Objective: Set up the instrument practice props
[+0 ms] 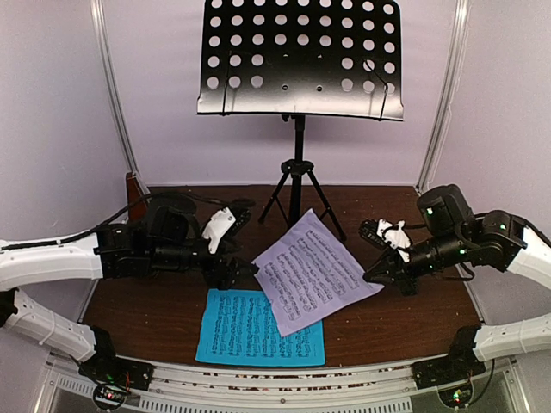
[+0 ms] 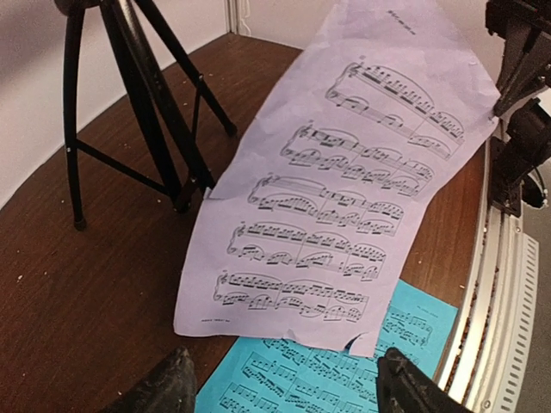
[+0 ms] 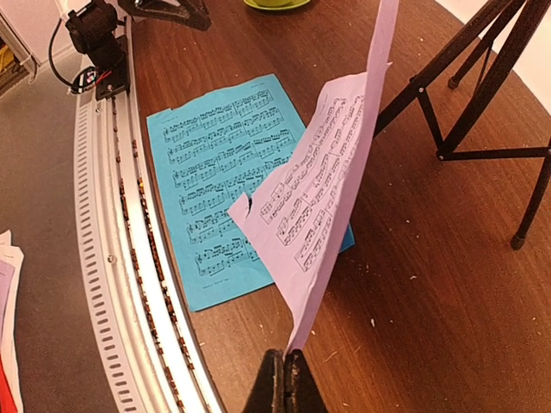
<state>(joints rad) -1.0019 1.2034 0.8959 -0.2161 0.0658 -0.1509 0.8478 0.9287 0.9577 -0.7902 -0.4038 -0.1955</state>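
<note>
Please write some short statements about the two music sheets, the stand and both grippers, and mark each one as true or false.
1. The right gripper is shut on an edge of the white sheet. True.
2. The left gripper holds the cyan sheet. False: its jaws are open and hold nothing.
3. The cyan sheet lies flat on the table, with one corner under the white sheet. True.
4. A sheet rests on the music stand. False: its perforated desk is bare, and both sheets are down at the table.
</note>
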